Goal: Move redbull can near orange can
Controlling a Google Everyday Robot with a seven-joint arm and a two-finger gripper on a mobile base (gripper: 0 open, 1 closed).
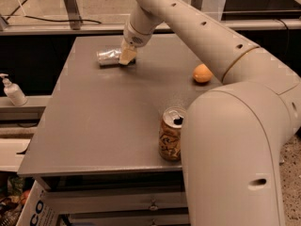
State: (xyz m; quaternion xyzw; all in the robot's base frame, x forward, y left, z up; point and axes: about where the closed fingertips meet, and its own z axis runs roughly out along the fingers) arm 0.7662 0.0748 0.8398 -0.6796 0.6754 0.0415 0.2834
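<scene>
Lying sideways at the far side of the table point(94, 126), the redbull can point(108, 57) is well apart from the orange can point(170, 135), with the gripper point(128, 56) down at its end, whether clamped I cannot tell, so the carry is all left.

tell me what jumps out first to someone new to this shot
The big cream arm fills the right foreground and reaches back across the grey table. Its pincer is at the far left, at the end of a slim silver can lying on its side. An orange can stands upright near the front edge, a round orange fruit behind it.
</scene>
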